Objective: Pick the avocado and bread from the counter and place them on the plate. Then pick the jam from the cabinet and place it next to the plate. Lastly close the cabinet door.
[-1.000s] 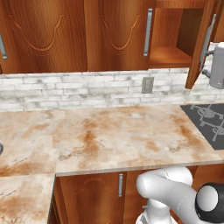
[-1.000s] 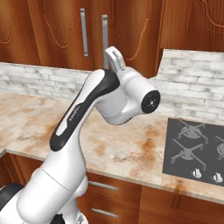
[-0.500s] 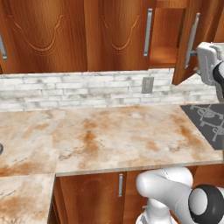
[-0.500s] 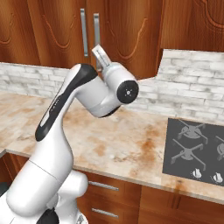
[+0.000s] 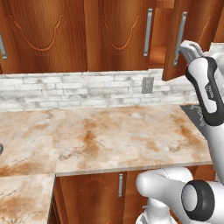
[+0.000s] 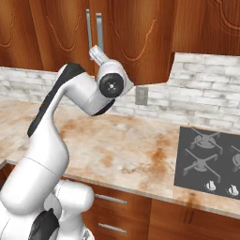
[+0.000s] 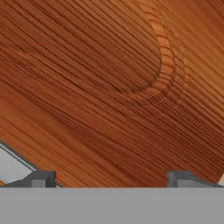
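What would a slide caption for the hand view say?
Open fingers close against the carved wooden cabinet door.

Small pale lettering runs along the arm's black panel but is too small to read.

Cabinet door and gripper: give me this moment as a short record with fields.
cabinet door: ajar, swung most of the way shut, long silver handle facing out
gripper: open, empty, fingertips wide apart, close against the door's carved wood
arm: raised above the counter, hand at the door
counter: beige stone, bare in the stretch seen here
cooktop: to the right
wall outlet: on the brick backsplash
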